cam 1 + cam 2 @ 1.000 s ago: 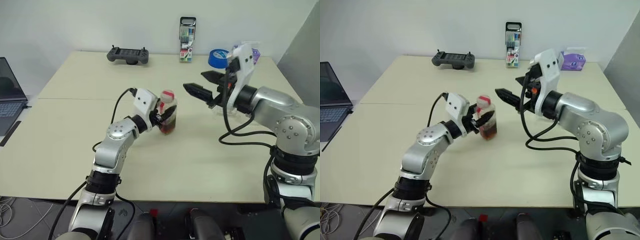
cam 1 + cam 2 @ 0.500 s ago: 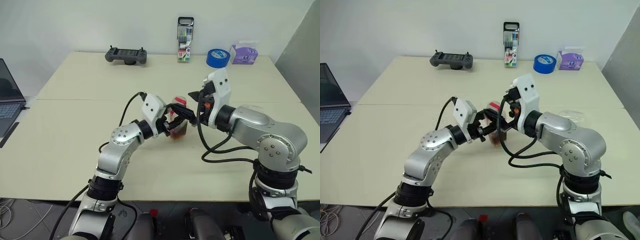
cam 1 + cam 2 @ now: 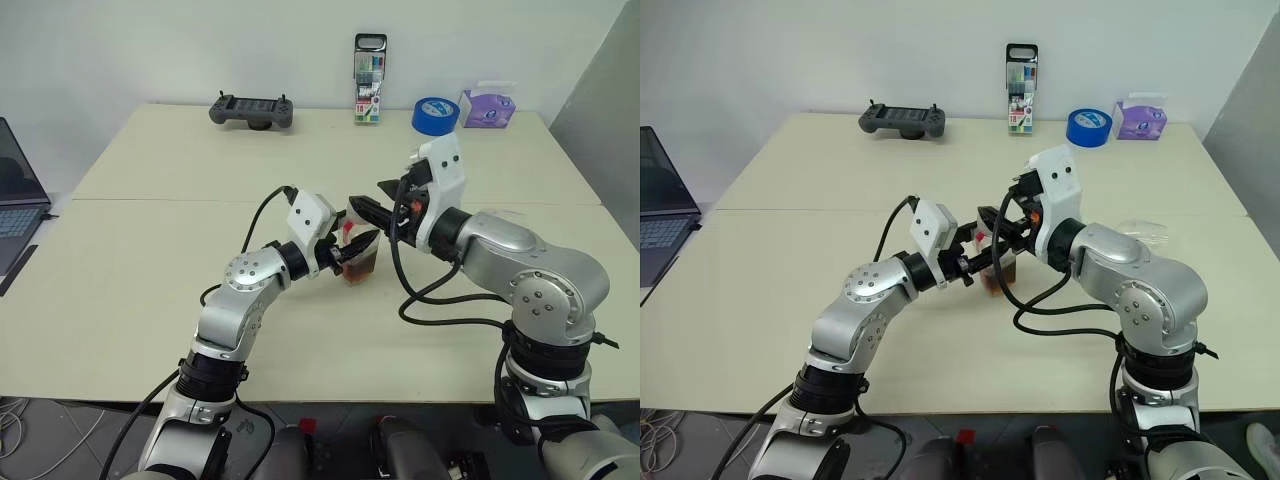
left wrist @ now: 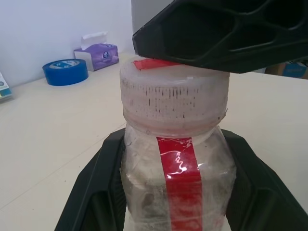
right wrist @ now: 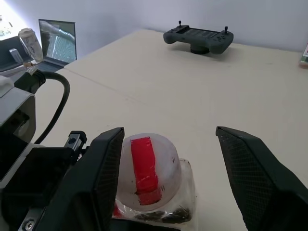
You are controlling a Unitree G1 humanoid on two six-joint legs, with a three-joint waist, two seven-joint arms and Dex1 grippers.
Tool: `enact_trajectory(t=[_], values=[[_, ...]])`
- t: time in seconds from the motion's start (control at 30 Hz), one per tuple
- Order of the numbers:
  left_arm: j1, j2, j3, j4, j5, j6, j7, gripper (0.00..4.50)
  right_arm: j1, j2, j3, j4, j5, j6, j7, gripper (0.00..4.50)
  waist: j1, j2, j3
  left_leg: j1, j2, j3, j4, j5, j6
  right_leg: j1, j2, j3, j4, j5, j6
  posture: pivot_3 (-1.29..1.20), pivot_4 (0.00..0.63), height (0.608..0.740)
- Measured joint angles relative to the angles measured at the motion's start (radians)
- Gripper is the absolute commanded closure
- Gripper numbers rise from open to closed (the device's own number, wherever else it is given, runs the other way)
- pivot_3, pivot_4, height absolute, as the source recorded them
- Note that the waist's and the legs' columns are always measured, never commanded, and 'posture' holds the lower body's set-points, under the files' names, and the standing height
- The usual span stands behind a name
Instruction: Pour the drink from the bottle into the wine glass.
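A small clear bottle (image 3: 358, 256) with a vertical red label strip stands upright at the table's middle. My left gripper (image 3: 349, 256) is shut on its body, one black finger (image 4: 98, 192) on each side. The dark reddish-brown drink (image 3: 358, 269) fills its lower part. My right gripper (image 5: 168, 139) comes in level from the right and stands open astride the cap (image 5: 149, 168), with a gap between the cap and one finger (image 5: 250, 178). Part of the wine glass (image 3: 1145, 230) shows as a clear rim behind my right forearm; the rest is hidden.
Along the table's far edge lie a game controller (image 3: 252, 108), a tall marker pack (image 3: 370, 80), a blue tape roll (image 3: 434, 115) and a purple tissue box (image 3: 488, 107). A laptop (image 3: 15, 190) sits off the left edge.
My right gripper has swung in from the right and come down until its fingers stand on either side of the bottle's cap. The left gripper keeps its hold on the bottle.
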Motion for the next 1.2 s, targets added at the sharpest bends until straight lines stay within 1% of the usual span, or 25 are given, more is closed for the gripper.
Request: enact_trajectory(t=[0.2,0.47,0.53,0.63,0.67,0.87,0.9,0.97,1.07,1.1,1.13,1.2], values=[[0.000,0.001,0.000,0.000,0.003,0.000,0.002,2.38,-0.007,-0.006,0.020,-0.023,0.023,0.046,0.006,1.29,0.000,0.000,0.000,-0.001,0.000,0.000,0.000,0.000,0.000,-0.001,0.000,0.000,0.000,0.000,0.000,0.00,0.150,0.740],[0.000,-0.001,-0.007,0.000,0.005,0.000,0.009,2.38,-0.007,-0.016,0.049,-0.023,0.015,0.052,0.000,1.29,0.000,0.000,0.000,-0.001,0.000,0.001,0.000,0.000,0.000,-0.002,0.000,0.000,0.000,0.000,0.000,0.00,0.150,0.740],[0.000,-0.002,-0.007,0.000,0.005,0.000,0.013,2.38,-0.007,-0.016,0.056,-0.022,0.005,0.049,-0.005,1.65,0.000,0.000,0.000,-0.002,0.000,0.001,0.000,0.000,0.000,-0.002,0.000,0.000,0.000,0.000,0.000,0.00,0.150,0.740],[0.000,-0.002,-0.007,0.000,0.006,0.000,0.019,2.38,-0.010,-0.014,0.066,-0.018,-0.022,0.041,-0.014,2.51,0.000,0.000,0.000,-0.002,0.000,0.001,0.000,0.000,0.000,-0.002,0.000,0.000,0.001,0.000,0.000,0.00,0.150,0.740],[0.000,-0.003,-0.007,0.000,0.006,0.000,0.019,2.38,-0.011,-0.011,0.066,-0.017,-0.027,0.040,-0.018,2.64,0.000,0.000,0.000,-0.002,0.000,0.001,0.000,0.000,0.000,-0.002,0.000,0.000,0.001,0.000,0.000,0.00,0.150,0.740],[0.000,-0.002,-0.006,0.000,0.007,0.000,0.027,2.38,-0.028,-0.016,0.065,0.012,-0.027,0.038,0.002,2.63,0.000,0.000,0.000,-0.002,0.000,0.001,0.000,0.000,0.000,-0.002,0.000,0.000,0.001,0.000,0.000,0.00,0.150,0.740],[0.000,-0.003,-0.006,0.000,0.007,0.000,0.029,2.38,-0.034,-0.032,0.065,0.026,-0.019,0.028,0.032,2.63,0.000,0.000,0.000,-0.002,0.000,0.001,0.000,0.000,0.000,-0.002,0.000,0.000,0.001,0.000,0.000,0.00,0.150,0.740],[-0.002,-0.007,-0.012,-0.002,0.004,-0.001,0.017,2.38,-0.031,-0.120,0.062,0.063,0.007,-0.028,0.164,2.63,0.002,0.000,0.000,-0.002,-0.001,0.001,0.000,0.000,0.000,-0.002,0.001,-0.001,0.000,0.000,0.000,0.00,0.150,0.740],[-0.001,-0.010,-0.052,-0.028,-0.008,-0.002,-0.017,2.38,-0.006,-0.326,0.086,0.104,0.016,-0.183,0.457,2.63,0.007,0.000,0.000,-0.005,-0.003,0.001,0.001,0.000,0.000,-0.002,0.002,-0.002,-0.004,0.000,0.000,0.00,0.150,0.740],[0.001,-0.011,-0.067,-0.039,-0.017,0.000,-0.029,2.38,-0.003,-0.380,0.086,0.125,0.019,-0.223,0.551,2.63,0.003,0.000,0.000,-0.005,-0.004,0.002,0.001,0.000,0.001,-0.002,0.001,-0.001,-0.005,0.000,0.001,0.00,0.150,0.740],[0.002,-0.010,-0.076,-0.049,-0.024,0.003,-0.038,2.38,-0.003,-0.412,0.085,0.156,0.020,-0.264,0.631,2.63,0.002,0.000,0.000,-0.005,-0.004,0.002,0.001,0.000,0.001,-0.001,0.001,0.000,-0.005,0.000,0.001,0.00,0.150,0.740],[0.002,-0.010,-0.086,-0.060,-0.037,0.016,-0.049,2.38,-0.004,-0.440,0.088,0.222,0.019,-0.328,0.743,2.63,-0.005,0.000,0.001,-0.003,-0.003,0.004,0.001,0.000,0.001,-0.002,0.001,0.002,-0.004,0.000,0.001,0.00,0.150,0.740]])
